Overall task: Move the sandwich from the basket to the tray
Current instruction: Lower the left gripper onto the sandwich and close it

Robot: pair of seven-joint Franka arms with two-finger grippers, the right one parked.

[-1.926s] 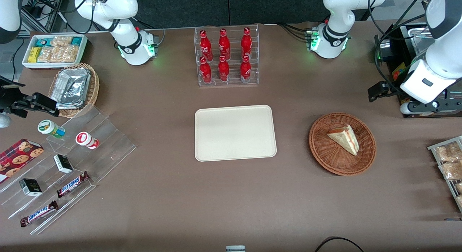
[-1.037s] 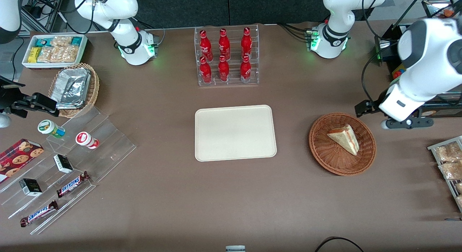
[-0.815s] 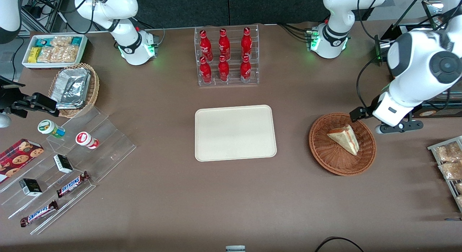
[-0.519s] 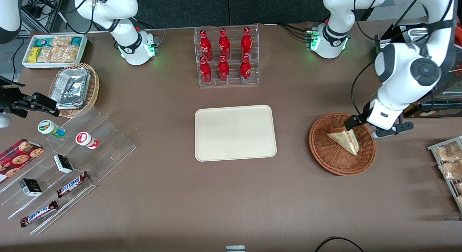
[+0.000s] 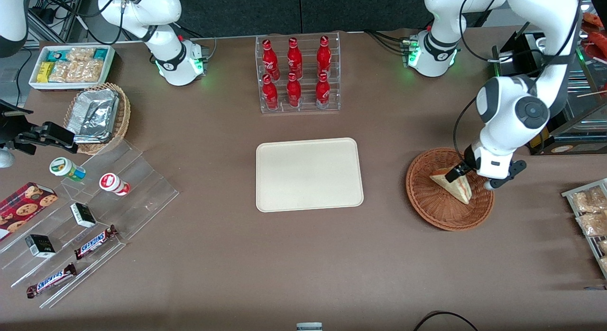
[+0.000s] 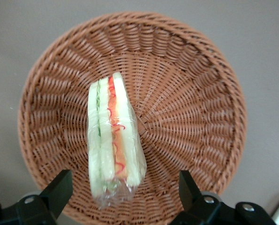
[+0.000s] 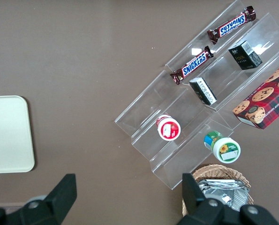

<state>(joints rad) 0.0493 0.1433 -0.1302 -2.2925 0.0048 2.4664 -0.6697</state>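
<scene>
Lying on its side in the round reddish-brown woven wicker basket (image 5: 449, 189), the small triangular sandwich of pale bread with red and green filling (image 6: 113, 143) sits a little off the basket's middle, its wrapped cut edge turned up toward the wrist camera. Seen from that camera, the wedge's long axis runs away from the gripper, with the filling stripes running the same way, so the two flat bread faces look out sideways toward the two fingers. The left arm's black two-finger gripper (image 6: 122, 190) hangs above the basket over the blunt end of the wedge, jaws spread wide and holding nothing; one finger (image 6: 59, 187) stands clear of one bread face and the other finger clear of the opposite face, well apart from it. To my eye the closing line crosses the wedge's thin dimension, which suits a straight drop and squeeze. Well away from the basket, toward the parked arm's end of the brown table (image 5: 303, 255), waits the flat cream rectangular tray with rounded corners (image 5: 309, 174), with nothing on it yet
</scene>
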